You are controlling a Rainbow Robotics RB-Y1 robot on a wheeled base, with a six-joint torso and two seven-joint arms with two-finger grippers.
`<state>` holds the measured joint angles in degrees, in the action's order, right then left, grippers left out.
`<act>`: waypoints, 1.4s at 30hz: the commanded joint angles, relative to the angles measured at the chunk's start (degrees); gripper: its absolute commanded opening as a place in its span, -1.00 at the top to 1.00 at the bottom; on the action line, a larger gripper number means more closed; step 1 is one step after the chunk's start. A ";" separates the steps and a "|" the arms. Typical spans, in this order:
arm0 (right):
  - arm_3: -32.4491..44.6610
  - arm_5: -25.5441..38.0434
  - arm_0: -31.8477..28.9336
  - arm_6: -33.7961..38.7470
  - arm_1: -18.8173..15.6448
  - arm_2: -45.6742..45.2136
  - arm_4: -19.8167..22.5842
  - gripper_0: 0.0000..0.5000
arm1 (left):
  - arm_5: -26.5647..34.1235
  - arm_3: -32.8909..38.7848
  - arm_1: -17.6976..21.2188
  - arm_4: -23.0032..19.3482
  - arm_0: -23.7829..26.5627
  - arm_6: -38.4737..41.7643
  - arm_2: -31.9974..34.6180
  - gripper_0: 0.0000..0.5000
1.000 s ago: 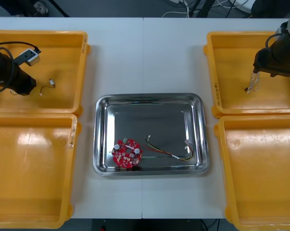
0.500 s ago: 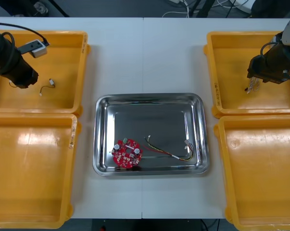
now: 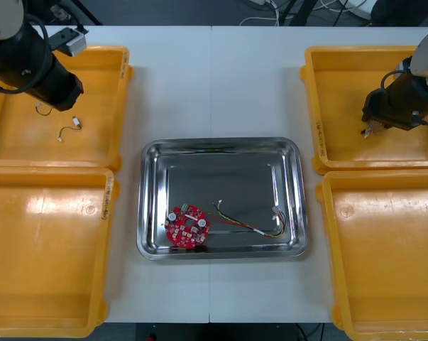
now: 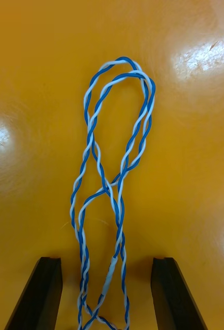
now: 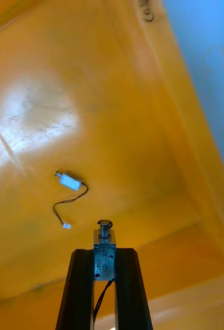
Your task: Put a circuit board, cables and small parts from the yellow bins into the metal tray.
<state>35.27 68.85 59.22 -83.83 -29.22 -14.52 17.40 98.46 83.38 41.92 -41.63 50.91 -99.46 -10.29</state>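
Left gripper (image 5: 105,258): hangs over the far left bin (image 3: 100,92), fingers (image 5: 81,289) narrow, clamped on a small part (image 5: 105,242). Silvery block, round knob on top, thin black wire going down between the fingers. Well apart on the bin floor, a second part (image 5: 69,180) with its own wire.

Right gripper (image 4: 107,260): low in the far right bin (image 3: 341,106), fingers wide. Between them, touching neither, lies the cable (image 4: 117,221), twisted blue and white, folded in long loops. Near end cut off at the edge.

In the tray (image 3: 221,145): board (image 3: 187,225) and red-yellow cable (image 3: 249,224).
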 commanded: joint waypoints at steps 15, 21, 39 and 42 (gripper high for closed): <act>0.24 -0.74 2.66 1.04 1.62 0.89 -0.79 -1.00 | 7.62 21.12 -4.65 -1.08 3.06 32.83 -11.77 1.00; 0.24 -0.74 2.48 1.04 1.71 0.89 -0.88 0.37 | 7.18 23.58 -6.94 0.32 2.97 40.66 -17.22 1.00; 1.82 -1.18 2.22 -0.19 1.62 1.07 -1.85 1.00 | -8.02 18.40 -8.78 1.29 -1.16 52.87 -29.87 1.00; 3.58 0.14 2.13 -0.54 1.62 1.07 -2.29 1.00 | -10.83 16.46 -8.78 1.46 -1.51 52.96 -31.28 1.00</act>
<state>35.76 68.06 59.42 -83.84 -28.50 -14.39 16.03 90.06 101.01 34.31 -40.14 50.03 -44.91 -40.31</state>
